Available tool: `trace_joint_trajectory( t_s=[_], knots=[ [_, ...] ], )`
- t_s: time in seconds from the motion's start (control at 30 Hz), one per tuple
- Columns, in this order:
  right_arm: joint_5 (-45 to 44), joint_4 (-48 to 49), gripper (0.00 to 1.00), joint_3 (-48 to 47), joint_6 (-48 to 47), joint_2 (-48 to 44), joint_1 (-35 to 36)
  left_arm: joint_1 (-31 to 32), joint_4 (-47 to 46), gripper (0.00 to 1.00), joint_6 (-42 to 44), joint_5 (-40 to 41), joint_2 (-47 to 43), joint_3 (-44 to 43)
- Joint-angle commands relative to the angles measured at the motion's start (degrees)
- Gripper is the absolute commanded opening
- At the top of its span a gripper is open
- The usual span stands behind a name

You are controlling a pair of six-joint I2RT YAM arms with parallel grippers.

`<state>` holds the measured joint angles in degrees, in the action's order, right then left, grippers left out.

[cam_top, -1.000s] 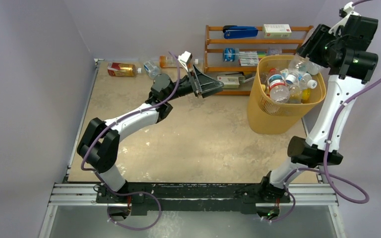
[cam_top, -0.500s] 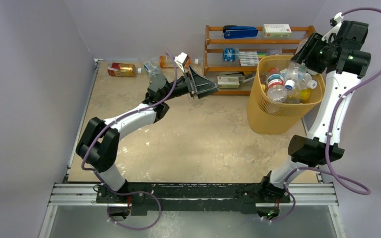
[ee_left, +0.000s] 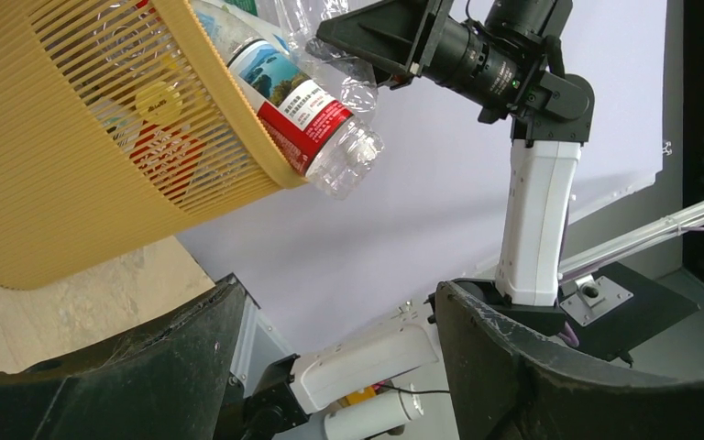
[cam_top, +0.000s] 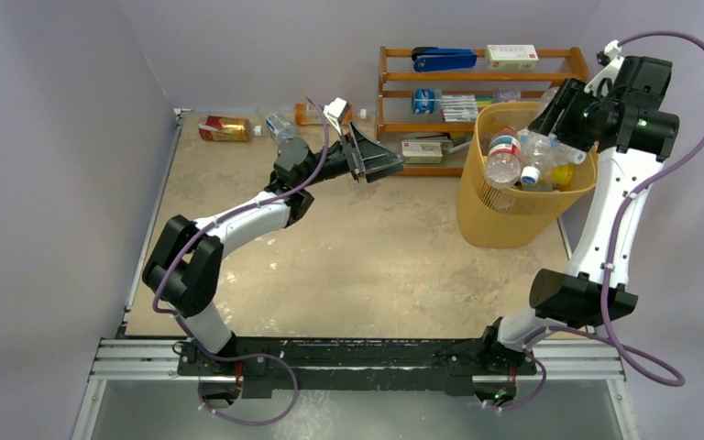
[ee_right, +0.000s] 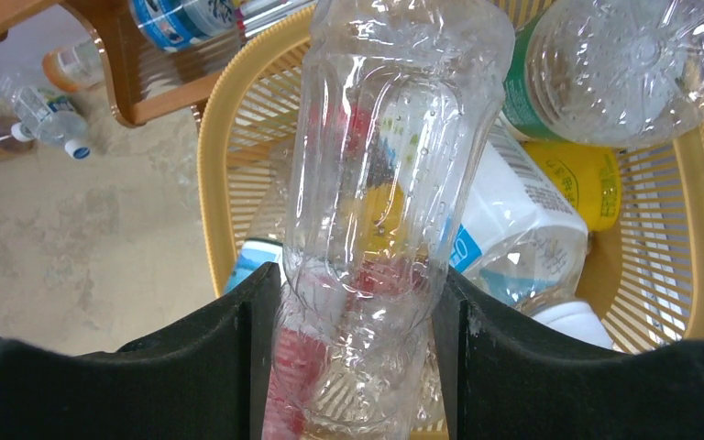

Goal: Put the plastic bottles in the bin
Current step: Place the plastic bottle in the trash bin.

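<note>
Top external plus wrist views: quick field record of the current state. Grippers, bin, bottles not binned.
right gripper: shut on clear bottle, held over the bin
left gripper: open, empty, above the table
bin fill: upright, bottles piled to the rim
not binned: amber bottle, small clear bottle, orange bottle, all at the table's far-left end

walls (cam_top: 55,137) pale lilac | tabletop (cam_top: 376,266) mottled tan | wooden shelf rack (cam_top: 481,76) at far wall
</note>
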<state>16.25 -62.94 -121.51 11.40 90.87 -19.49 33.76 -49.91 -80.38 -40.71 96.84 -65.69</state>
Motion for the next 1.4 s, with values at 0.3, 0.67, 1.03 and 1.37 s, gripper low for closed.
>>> trace_joint_trajectory(
  t_s=[0.3,0.67,1.03,1.37],
  knots=[
    [0.19,4.66,0.74,5.44,-1.15,-4.04,1.07,-0.18,0.98,0.76,2.65,2.1,1.55,-1.62],
    [3.05,8.44,0.74,0.76,0.66,2.5,2.32,0.25,4.16,0.77,4.79,4.73,1.0,-1.55],
    [3.25,8.71,0.62,-8.72,2.16,11.68,5.66,1.22,6.46,0.77,6.27,6.21,0.32,-1.81],
    [0.27,4.25,0.73,-12.39,1.22,13.01,6.08,1.21,8.83,0.77,7.99,6.33,-0.25,-1.9]
  ],
)
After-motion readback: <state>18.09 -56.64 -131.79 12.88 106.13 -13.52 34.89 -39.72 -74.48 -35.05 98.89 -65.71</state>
